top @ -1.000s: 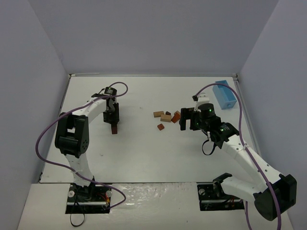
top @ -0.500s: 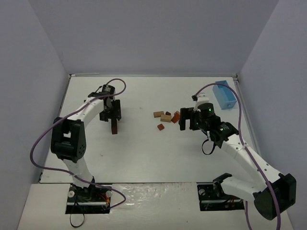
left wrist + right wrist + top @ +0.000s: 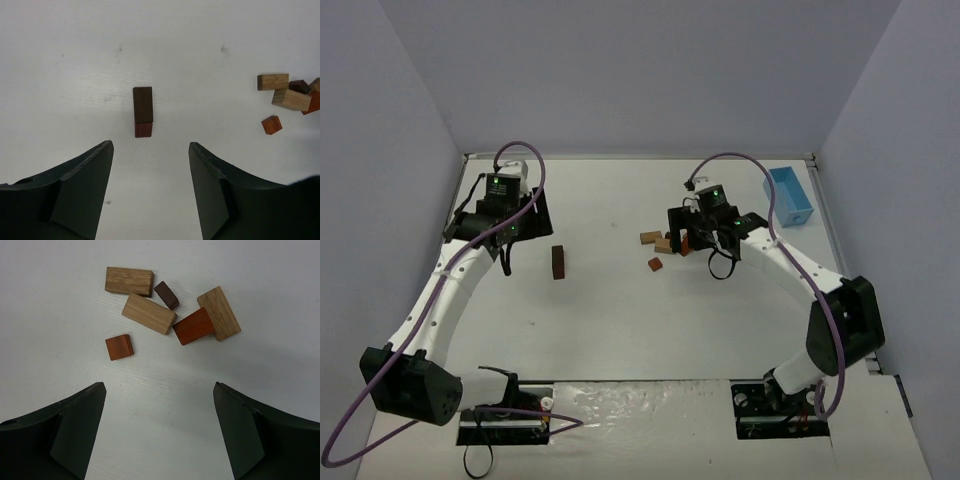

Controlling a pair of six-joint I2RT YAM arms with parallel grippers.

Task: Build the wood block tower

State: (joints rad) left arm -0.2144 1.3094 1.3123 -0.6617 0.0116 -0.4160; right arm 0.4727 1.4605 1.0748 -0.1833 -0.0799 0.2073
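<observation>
Two arms reach over a white surface from its near edge, and the overhead view shows you only bare surface between their bases and the work.

On your left, the wood block tower stands alone: a dark brown block on a reddish-brown one. It is well apart from the loose wood blocks, which lie at its 3 o'clock. The left end effector hangs at the tower's 10 o'clock, apart from it. Its jaws are spread and hold nothing.

From the left wrist, you see the tower at 12 o'clock beyond the left end effector, centred on the gap, with bare surface between them. The loose wood blocks sit out at 2 o'clock.

On your right, the right end effector hovers at the right edge of the loose pile and covers part of it in the overhead view. Its jaws gape wide and are empty.

From the right wrist, the small reddish cube lies nearest the right end effector, at 11 o'clock and apart from the rest. Beyond it, two tan blocks, a small dark brown block, a reddish-brown block and a third tan block huddle together, several touching.

Farthest off, a light blue box rests near the surface's far right edge, at 2 o'clock from the pile.
</observation>
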